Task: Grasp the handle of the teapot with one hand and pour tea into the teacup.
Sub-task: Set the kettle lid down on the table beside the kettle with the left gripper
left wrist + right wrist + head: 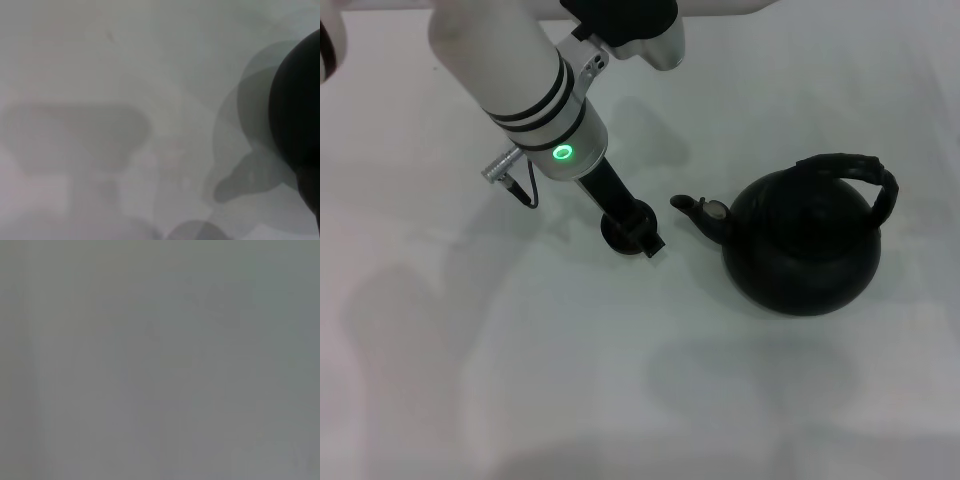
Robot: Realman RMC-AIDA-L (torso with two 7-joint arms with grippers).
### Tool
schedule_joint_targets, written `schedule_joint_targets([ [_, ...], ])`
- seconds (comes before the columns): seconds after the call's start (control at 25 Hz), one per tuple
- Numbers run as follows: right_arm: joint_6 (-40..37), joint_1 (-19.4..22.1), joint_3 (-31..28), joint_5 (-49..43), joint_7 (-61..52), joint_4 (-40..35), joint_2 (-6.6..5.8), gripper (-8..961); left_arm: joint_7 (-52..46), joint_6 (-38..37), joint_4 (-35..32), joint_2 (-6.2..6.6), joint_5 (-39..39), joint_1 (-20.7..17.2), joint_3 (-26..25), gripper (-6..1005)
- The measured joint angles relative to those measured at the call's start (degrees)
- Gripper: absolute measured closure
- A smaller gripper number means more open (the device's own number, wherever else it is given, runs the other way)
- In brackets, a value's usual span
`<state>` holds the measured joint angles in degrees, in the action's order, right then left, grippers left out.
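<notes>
The matte-black teapot [805,250] stands on the white table at the right in the head view, with its arched black handle [865,168] on top and its spout [695,208] pointing left. The tiny dark teacup [614,236] sits just left of the spout and is mostly covered by my left gripper [642,236], which reaches down onto it from the upper left. In the left wrist view a dark round body, apparently the teapot [300,110], fills one edge. My right gripper is out of view.
The white table [520,380] spreads all around the teapot and the cup. The left arm's white forearm [510,70] with a green light crosses the upper left. The right wrist view shows only a plain grey surface [160,360].
</notes>
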<state>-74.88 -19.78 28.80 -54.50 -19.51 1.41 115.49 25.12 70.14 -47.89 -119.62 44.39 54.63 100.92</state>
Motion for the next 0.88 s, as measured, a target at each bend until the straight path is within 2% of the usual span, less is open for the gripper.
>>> schedule_joint_targets([
  [0.88,-0.5,0.0,0.1,0.0,0.0,0.0,0.00,83,-0.5,-1.4,1.6,-0.07,0.1,-0.4,1.7,250],
])
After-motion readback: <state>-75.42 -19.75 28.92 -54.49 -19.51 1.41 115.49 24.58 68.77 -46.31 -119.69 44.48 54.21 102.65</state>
